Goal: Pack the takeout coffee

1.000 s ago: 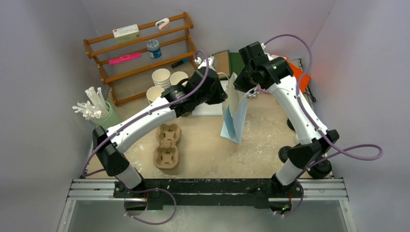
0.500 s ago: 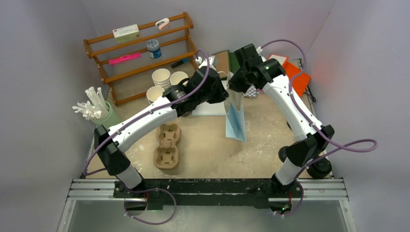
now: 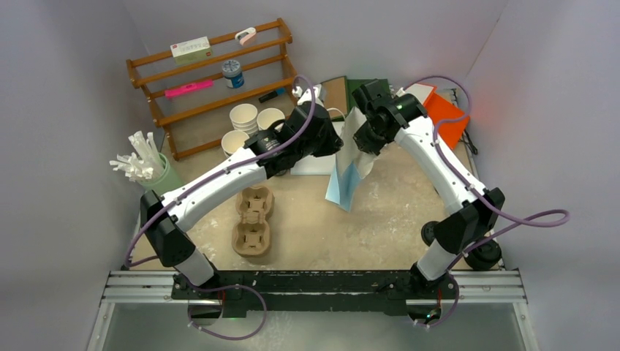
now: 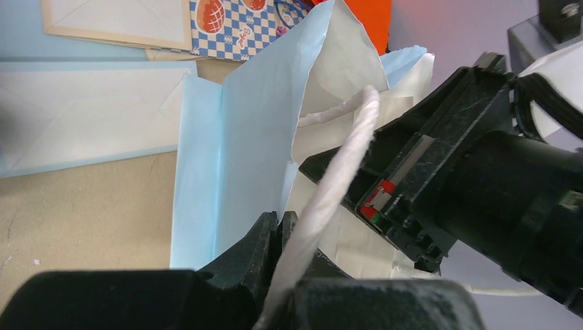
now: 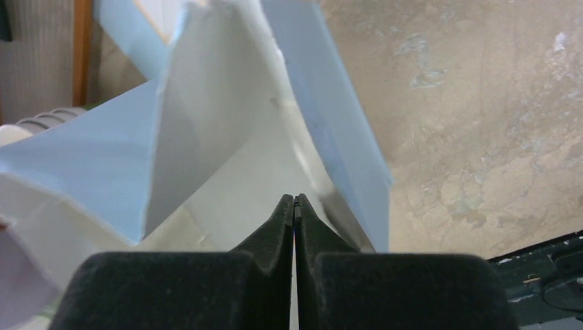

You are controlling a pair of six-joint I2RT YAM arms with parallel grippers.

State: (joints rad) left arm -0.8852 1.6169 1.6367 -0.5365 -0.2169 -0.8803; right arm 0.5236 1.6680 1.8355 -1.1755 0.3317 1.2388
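blue bag [image 3: 339,187] bottom swung left | left fingers [image 4: 261,240] clamped on its rim | right fingers [image 5: 278,223] shut inside its opening

No text is legible in any view. In the top view, at 11 o'clock, the box [image 3: 190,48] on the rack [image 3: 219,101] carries red print that is too small to read. The can [image 3: 232,72] one shelf lower bears a label, also unreadable. In the left wrist view, at 12 o'clock, the checked paper [image 4: 237,31] shows cursive lettering that cannot be deciphered.
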